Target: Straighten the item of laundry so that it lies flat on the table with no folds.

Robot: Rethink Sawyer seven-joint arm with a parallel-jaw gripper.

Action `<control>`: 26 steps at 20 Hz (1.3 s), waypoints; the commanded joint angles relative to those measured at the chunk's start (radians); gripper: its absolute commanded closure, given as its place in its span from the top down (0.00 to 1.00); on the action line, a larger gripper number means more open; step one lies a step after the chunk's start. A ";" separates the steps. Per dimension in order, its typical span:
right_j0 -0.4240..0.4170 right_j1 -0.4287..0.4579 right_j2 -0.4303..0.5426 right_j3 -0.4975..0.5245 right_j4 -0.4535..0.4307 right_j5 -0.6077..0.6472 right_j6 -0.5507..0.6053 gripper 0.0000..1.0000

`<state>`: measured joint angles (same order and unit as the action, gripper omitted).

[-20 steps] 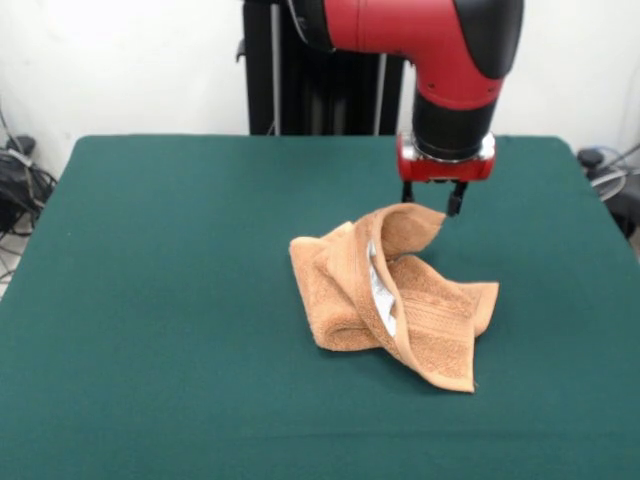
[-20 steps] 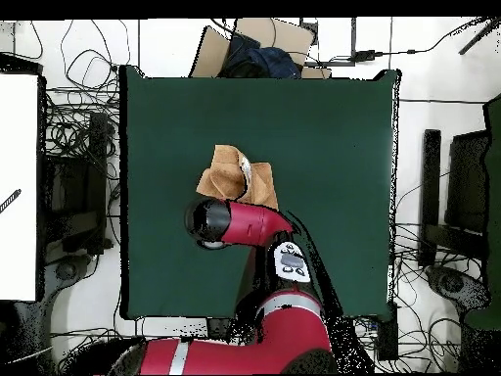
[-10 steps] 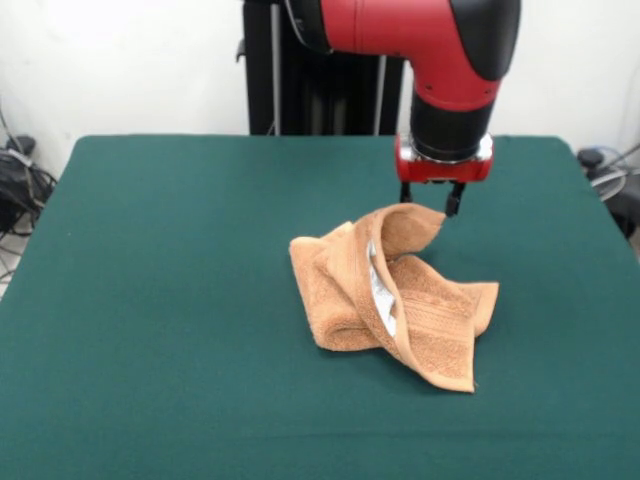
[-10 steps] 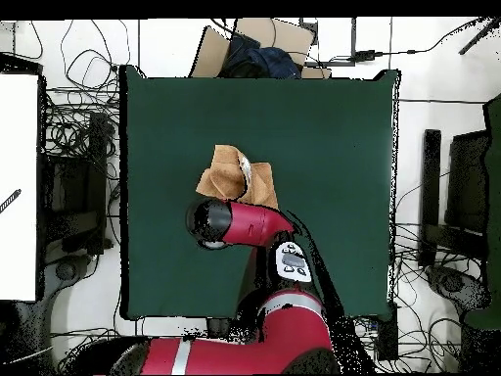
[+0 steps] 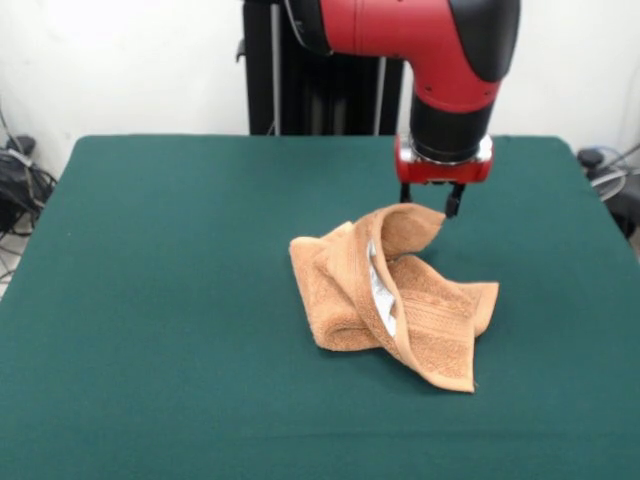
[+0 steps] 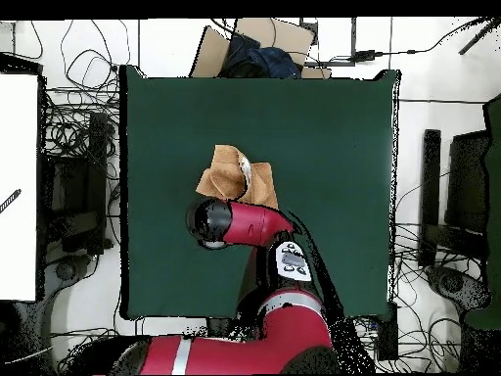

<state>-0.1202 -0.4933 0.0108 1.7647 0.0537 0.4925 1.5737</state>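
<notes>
The item of laundry (image 5: 395, 295) is a light orange-brown towel lying crumpled in a heap right of the middle of the green table (image 5: 160, 300). One fold stands up as a peak at its far side, and a white label shows in a crease. My gripper (image 5: 430, 201) hangs open just above that peak, its black fingertips (image 5: 454, 205) apart and holding nothing. In the overhead view the towel (image 6: 233, 176) lies left of the centre of the table (image 6: 323, 147), and the arm's head (image 6: 210, 222) hides the gripper.
Bare green table lies on every side of the towel. Cables and equipment sit off the table's edges, with a cardboard box (image 6: 256, 39) beyond its top edge in the overhead view.
The gripper has stayed still above the towel's peak. The towel has not moved.
</notes>
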 commanded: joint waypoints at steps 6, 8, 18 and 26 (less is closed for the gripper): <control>-0.023 0.049 0.084 -0.039 0.055 0.028 0.161 1.00; -0.023 0.046 0.085 -0.036 0.056 0.029 0.161 1.00; -0.015 0.035 0.084 -0.049 0.049 0.029 0.152 1.00; 0.030 0.040 0.072 -0.102 0.063 0.054 0.183 1.00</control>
<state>-0.1098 -0.4544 0.0144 1.7391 0.0588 0.4925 1.5737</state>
